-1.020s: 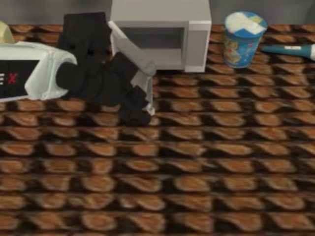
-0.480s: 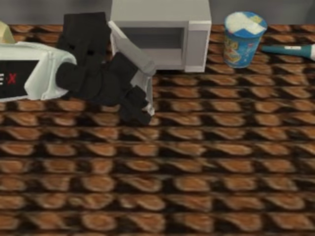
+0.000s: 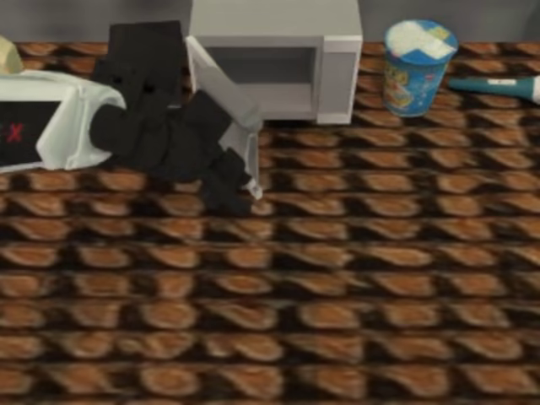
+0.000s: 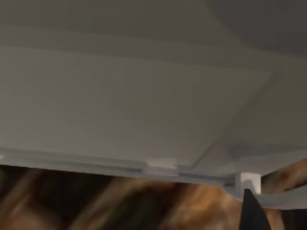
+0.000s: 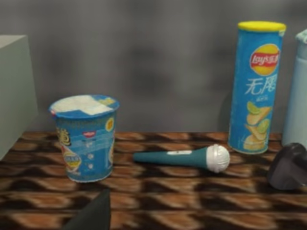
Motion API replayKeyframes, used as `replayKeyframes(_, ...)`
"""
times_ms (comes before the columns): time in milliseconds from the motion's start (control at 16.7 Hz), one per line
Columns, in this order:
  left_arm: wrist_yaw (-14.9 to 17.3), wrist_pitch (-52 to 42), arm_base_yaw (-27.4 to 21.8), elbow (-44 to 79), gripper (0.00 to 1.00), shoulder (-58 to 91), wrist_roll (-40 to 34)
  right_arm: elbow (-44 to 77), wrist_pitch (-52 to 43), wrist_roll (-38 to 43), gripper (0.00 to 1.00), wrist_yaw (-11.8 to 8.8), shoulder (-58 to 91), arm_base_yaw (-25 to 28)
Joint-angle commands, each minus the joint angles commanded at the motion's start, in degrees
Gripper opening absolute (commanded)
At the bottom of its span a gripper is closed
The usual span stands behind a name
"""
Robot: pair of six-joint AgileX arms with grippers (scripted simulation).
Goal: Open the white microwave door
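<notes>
Against the table's far edge sits your white microwave (image 3: 278,59), its white microwave door (image 3: 228,114) already swung well out, cavity showing. Your left gripper (image 3: 240,173) is at the door's free edge; whether its fingers grip the handle, you cannot tell. Next, keep pulling along the arc.

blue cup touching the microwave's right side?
Apart. Top view shows a strip of table between the blue cup and the white microwave.
</notes>
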Motion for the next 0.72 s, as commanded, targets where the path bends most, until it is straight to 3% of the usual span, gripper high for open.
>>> replayKeyframes(720,1.43,-0.95,1.16,-0.03,0.00,-0.17,2.51,0.00,0.00,0.00,1.00,0.00,0.00,0.00)
